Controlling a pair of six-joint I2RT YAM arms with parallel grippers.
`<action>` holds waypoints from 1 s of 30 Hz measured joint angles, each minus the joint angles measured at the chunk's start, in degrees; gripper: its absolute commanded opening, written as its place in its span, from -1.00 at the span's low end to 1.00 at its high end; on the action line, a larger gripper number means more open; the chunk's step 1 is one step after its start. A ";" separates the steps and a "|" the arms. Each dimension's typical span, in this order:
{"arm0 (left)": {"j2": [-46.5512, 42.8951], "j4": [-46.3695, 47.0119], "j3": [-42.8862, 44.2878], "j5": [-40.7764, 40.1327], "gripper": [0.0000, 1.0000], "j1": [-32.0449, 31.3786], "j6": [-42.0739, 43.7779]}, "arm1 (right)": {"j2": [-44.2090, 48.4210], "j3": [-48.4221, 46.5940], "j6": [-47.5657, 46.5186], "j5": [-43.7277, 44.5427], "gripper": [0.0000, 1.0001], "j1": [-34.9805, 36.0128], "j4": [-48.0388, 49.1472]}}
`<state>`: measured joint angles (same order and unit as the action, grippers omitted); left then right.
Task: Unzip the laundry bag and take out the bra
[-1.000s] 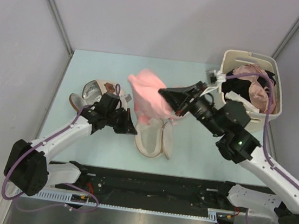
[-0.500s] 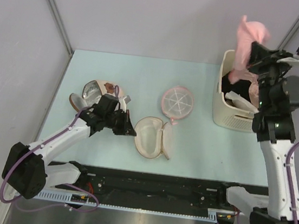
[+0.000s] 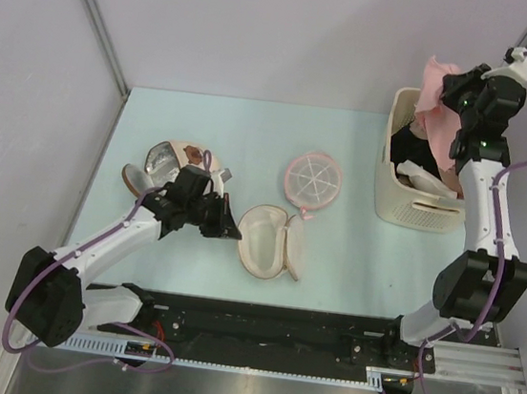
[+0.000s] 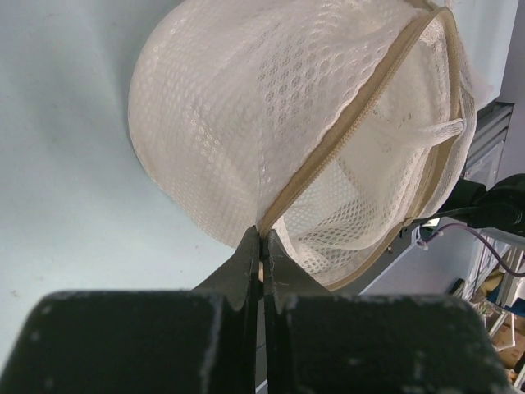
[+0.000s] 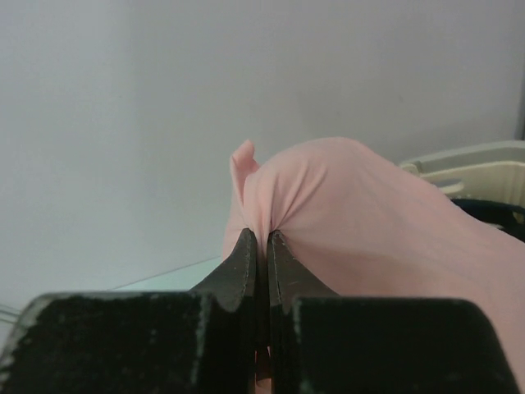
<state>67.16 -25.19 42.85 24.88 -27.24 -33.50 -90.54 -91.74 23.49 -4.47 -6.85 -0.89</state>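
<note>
My right pincer (image 5: 261, 240) is clenched on a fold of the soft pale pink fabric bra (image 5: 361, 213), which hangs above the cream plastic basket (image 3: 423, 213) at the far right. I judge it best to lower until the fabric sits inside the rim before letting go, so no strap drapes outside. My left pincer (image 4: 261, 246) pinches the zip edge of the opened cream mesh laundry bag (image 4: 246, 123) on the light green table (image 3: 253, 128).

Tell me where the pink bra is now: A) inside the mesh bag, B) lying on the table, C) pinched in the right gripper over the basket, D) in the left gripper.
C: the right gripper is shut on the bra, high above the white basket.
</note>
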 measured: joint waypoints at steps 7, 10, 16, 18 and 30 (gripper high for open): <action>1.09 0.74 0.00 0.85 -0.99 0.00 -0.04 | -10.08 -12.83 -1.09 0.74 -1.00 1.75 -0.24; 1.66 0.94 0.00 0.92 -0.99 0.00 -0.04 | -16.06 -17.99 -1.73 2.10 -1.00 2.23 -1.42; 2.03 1.40 0.00 1.03 -0.99 0.00 -0.07 | -29.27 -22.34 -2.56 6.40 -1.00 2.67 -7.65; 2.14 1.64 0.00 1.03 -0.99 0.00 -0.07 | -31.71 -19.78 -2.45 7.85 -1.00 2.67 -9.18; 2.21 1.99 0.00 1.20 -0.99 0.00 -0.07 | -31.30 -11.26 -1.44 11.04 -0.11 2.45 -8.61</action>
<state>69.36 -23.20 42.85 26.09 -27.24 -33.56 -121.84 -103.00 22.04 6.57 -4.40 -9.50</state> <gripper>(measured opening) 0.009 0.051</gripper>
